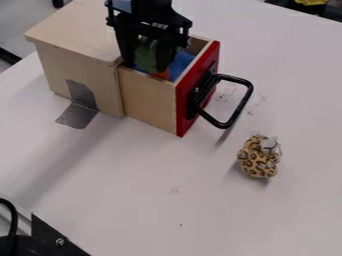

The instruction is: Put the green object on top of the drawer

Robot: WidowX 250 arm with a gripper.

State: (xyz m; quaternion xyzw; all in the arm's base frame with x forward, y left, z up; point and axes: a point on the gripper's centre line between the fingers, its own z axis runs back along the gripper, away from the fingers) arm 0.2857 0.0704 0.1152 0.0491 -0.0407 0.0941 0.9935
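The black gripper (148, 62) hangs down from the top edge over the pulled-out drawer (148, 102). Between its fingers is the green object (145, 52), with a finger against either side of it. The object's lower end is down at the drawer's opening; whether it touches what lies inside, I cannot tell. The drawer has a red front and a black handle, and its wooden cabinet (77, 30) has a flat top to the left of the gripper.
Something blue (180, 65) and a bit of orange lie inside the drawer. A leopard-spotted plush toy (258, 159) sits on the white table (167, 200) at the right, nearer the camera than the handle (244, 102). Grey tape (79, 115) fixes the cabinet's side to the table. Black equipment occupies the lower left corner.
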